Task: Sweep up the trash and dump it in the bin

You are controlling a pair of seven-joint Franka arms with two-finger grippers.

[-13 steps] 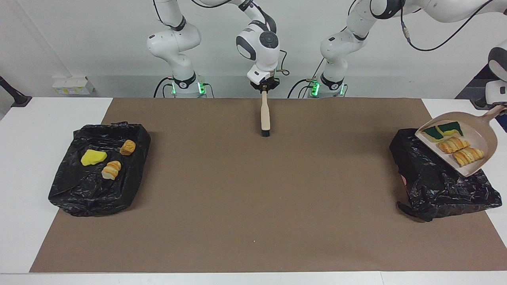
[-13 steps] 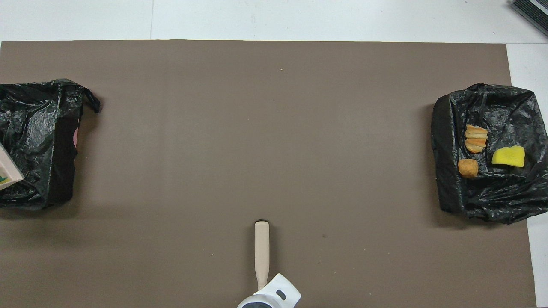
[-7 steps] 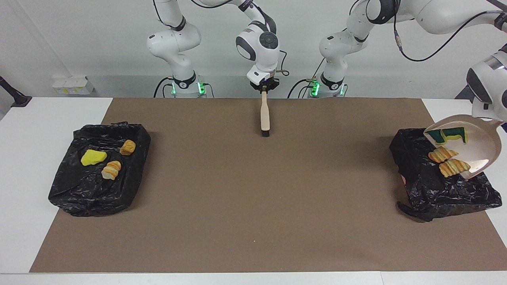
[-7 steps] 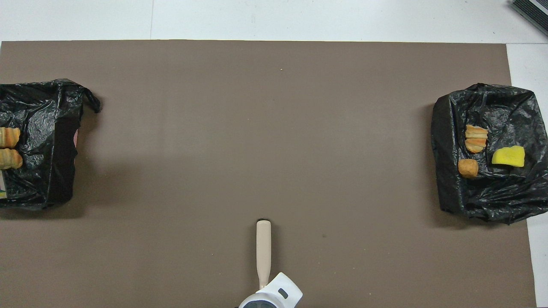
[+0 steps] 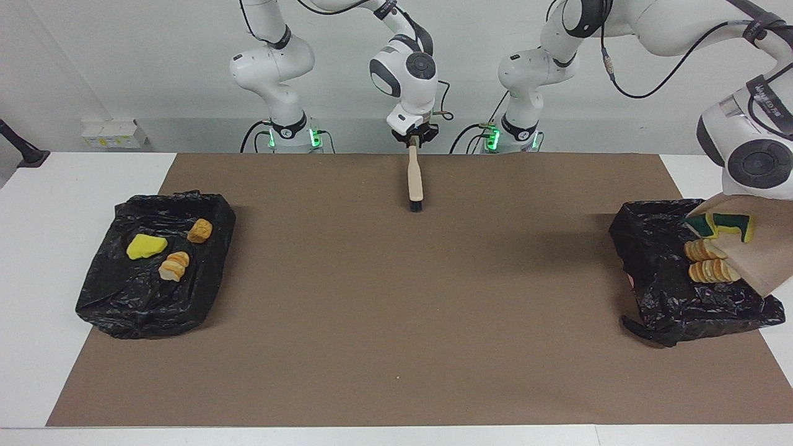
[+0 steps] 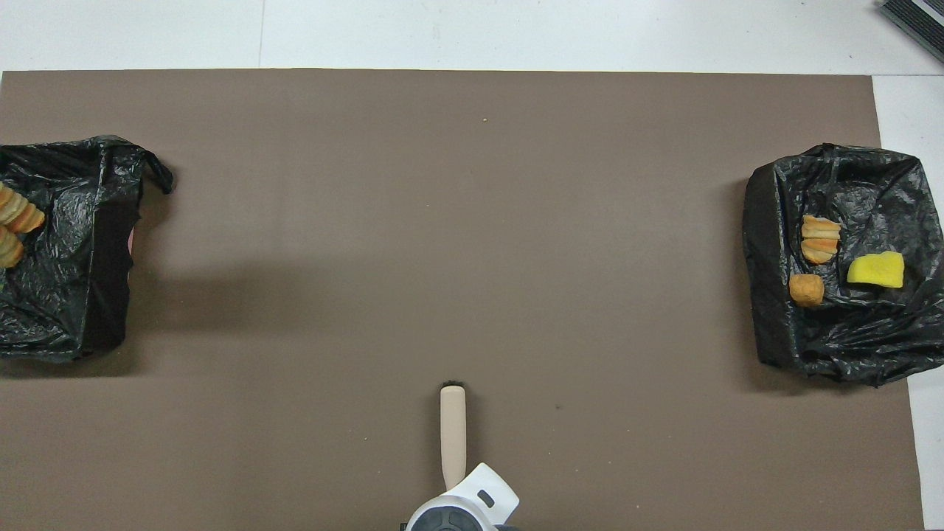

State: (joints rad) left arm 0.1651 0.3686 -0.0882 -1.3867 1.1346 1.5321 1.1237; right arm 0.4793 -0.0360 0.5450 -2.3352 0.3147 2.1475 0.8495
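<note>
under the left tool (image 5: 782, 197), shut on the tipped dustpan (image 5: 765, 248), croissants (image 5: 706, 261) land in the bin (image 5: 657, 272); right tool (image 5: 414, 134) opens to release the brush (image 5: 414, 181).

A white table (image 5: 37, 260) under a brown mat (image 5: 396, 297) stands against a plain pale wall (image 5: 124, 56).

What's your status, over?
Left gripper holds dustpan tilted over black bin. Two bread pieces at its lower edge, sponges above them. Right gripper at brush handle, opening to release it. Nothing blocking the bin.
</note>
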